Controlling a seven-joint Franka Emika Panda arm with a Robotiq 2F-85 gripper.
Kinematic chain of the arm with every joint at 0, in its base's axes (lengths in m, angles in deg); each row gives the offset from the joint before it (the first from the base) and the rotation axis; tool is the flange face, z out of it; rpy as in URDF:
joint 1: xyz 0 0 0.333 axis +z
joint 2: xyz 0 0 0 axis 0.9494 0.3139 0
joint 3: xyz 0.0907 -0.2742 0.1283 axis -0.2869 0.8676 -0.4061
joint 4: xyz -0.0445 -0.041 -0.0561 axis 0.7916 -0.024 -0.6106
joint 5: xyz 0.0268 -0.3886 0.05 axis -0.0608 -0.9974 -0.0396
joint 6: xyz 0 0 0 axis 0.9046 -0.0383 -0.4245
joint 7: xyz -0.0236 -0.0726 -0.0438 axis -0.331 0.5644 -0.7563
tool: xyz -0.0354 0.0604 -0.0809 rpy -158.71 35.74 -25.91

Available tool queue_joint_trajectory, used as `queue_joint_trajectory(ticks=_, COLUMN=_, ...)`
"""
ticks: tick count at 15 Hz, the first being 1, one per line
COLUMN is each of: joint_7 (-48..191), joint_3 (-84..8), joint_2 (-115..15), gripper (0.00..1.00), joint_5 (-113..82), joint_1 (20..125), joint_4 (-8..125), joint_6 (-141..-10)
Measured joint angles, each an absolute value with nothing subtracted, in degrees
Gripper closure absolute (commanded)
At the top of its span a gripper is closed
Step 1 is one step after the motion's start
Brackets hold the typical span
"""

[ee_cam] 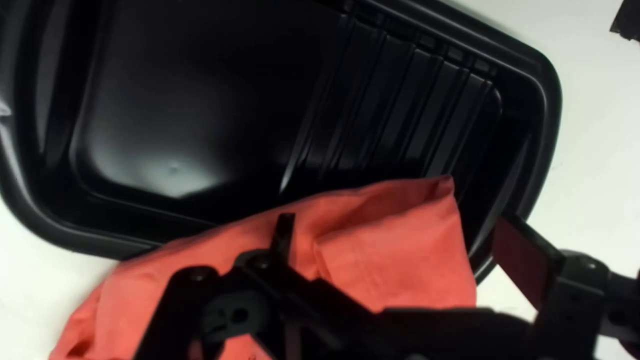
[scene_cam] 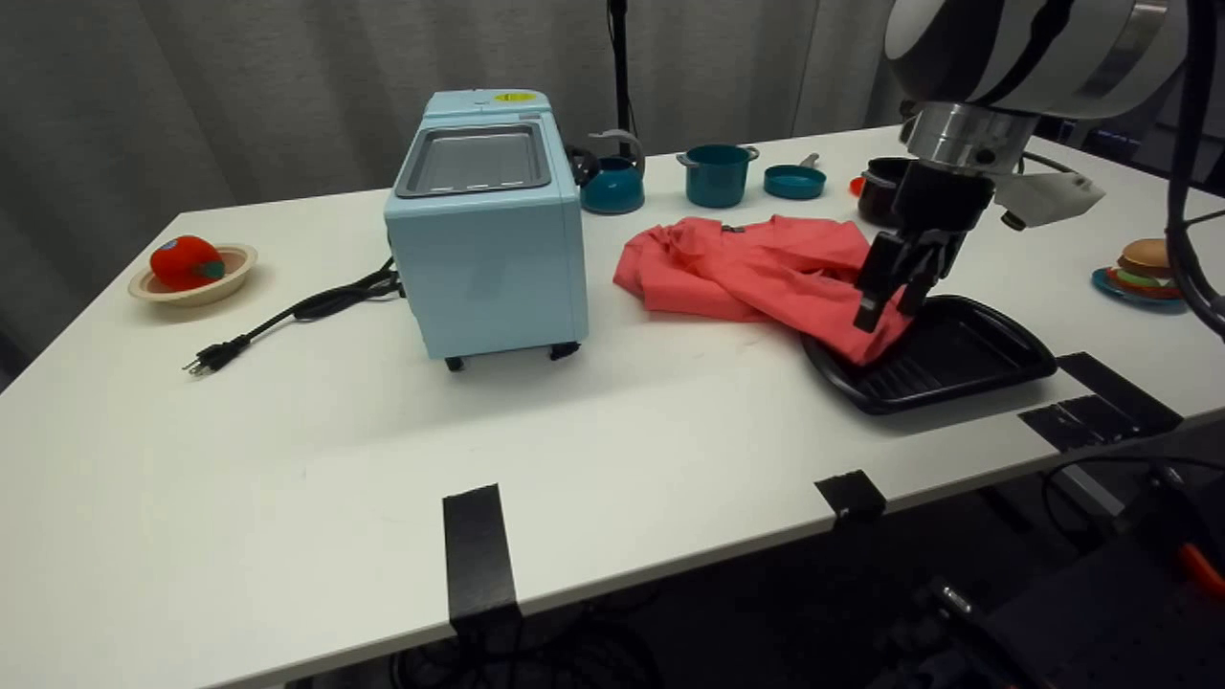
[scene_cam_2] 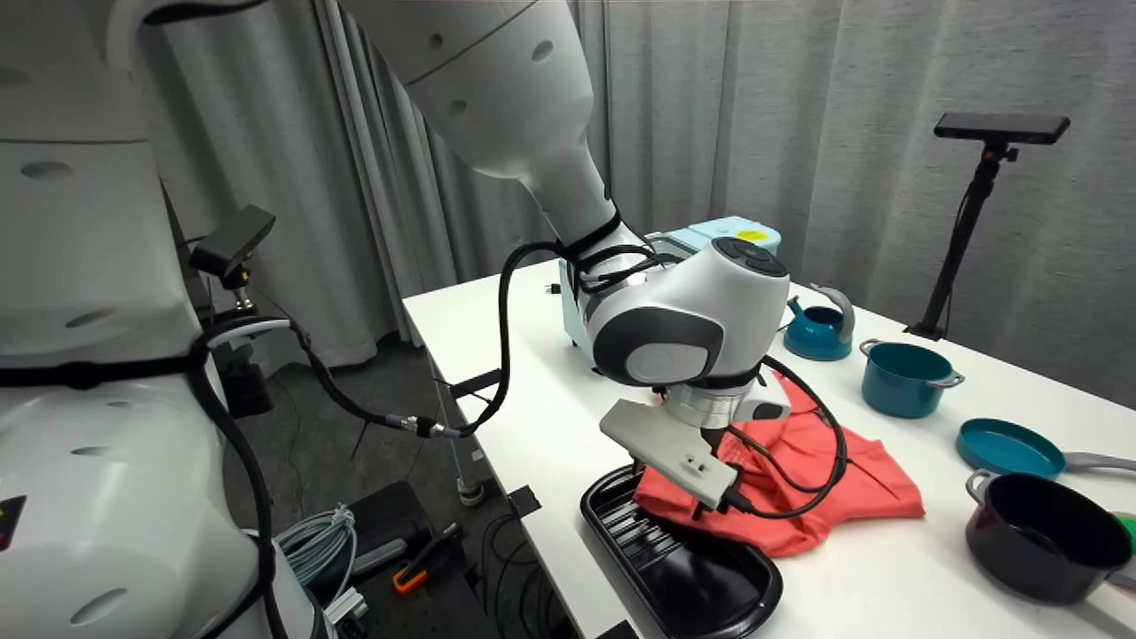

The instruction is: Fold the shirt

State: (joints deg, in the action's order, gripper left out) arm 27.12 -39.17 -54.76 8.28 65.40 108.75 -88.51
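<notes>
At the left of the table (scene_cam: 287, 450), a bowl (scene_cam: 196, 295) is holding a red item (scene_cam: 180, 263) with a green patch. A cord (scene_cam: 330, 301) is running leftward from a light-blue box (scene_cam: 493, 277), its plug (scene_cam: 220, 355) lying loose on the table. In front of the box, black tape (scene_cam: 478, 555) is covering part of the near edge. Just right of the box, a kettle (scene_cam: 612, 187) is standing, with a teal pot (scene_cam: 718, 179) standing beyond it to the right. In both exterior views the shirt (scene_cam: 703, 268) is lying wrinkled on the table, one end reaching over the rim of the tray (scene_cam: 986, 346) and covering part of the ridged floor. Behind the shirt's right part, a pan (scene_cam: 794, 182) and a dark pot (scene_cam: 879, 196) are sitting near each other. The gripper (scene_cam: 888, 316) is hanging tilted over the shirt's end, the arm (scene_cam: 1038, 57) rising above it. In the wrist view its jaws are standing wide apart, released, with the shirt showing in the space between the fingers (ee_cam: 522, 262); whether either finger is touching it, I cannot tell. At the far right, a burger (scene_cam: 1148, 256) is resting on a plate (scene_cam: 1110, 282), well apart from the tray.
</notes>
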Motion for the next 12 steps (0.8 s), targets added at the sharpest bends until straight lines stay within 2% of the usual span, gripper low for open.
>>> queue_joint_trajectory(ticks=4, joint_7=25.35, joint_3=-41.81, joint_2=-51.79, gripper=0.02, joint_5=11.00, joint_1=64.22, joint_4=107.44, joint_6=-89.62)
queue_joint_trajectory(ticks=5, joint_7=25.16, joint_3=-42.49, joint_2=-51.13, gripper=0.26, joint_5=11.37, joint_1=63.90, joint_4=106.99, joint_6=-89.65)
queue_joint_trajectory(ticks=6, joint_7=25.03, joint_3=-43.10, joint_2=-50.56, gripper=0.26, joint_5=11.52, joint_1=63.63, joint_4=106.51, joint_6=-89.66)
queue_joint_trajectory(ticks=7, joint_7=25.01, joint_3=-43.54, joint_2=-50.07, gripper=0.32, joint_5=11.53, joint_1=63.41, joint_4=105.96, joint_6=-89.66)
queue_joint_trajectory(ticks=12, joint_7=24.99, joint_3=-44.54, joint_2=-49.20, gripper=0.73, joint_5=11.53, joint_1=62.37, joint_4=104.59, joint_6=-89.63)
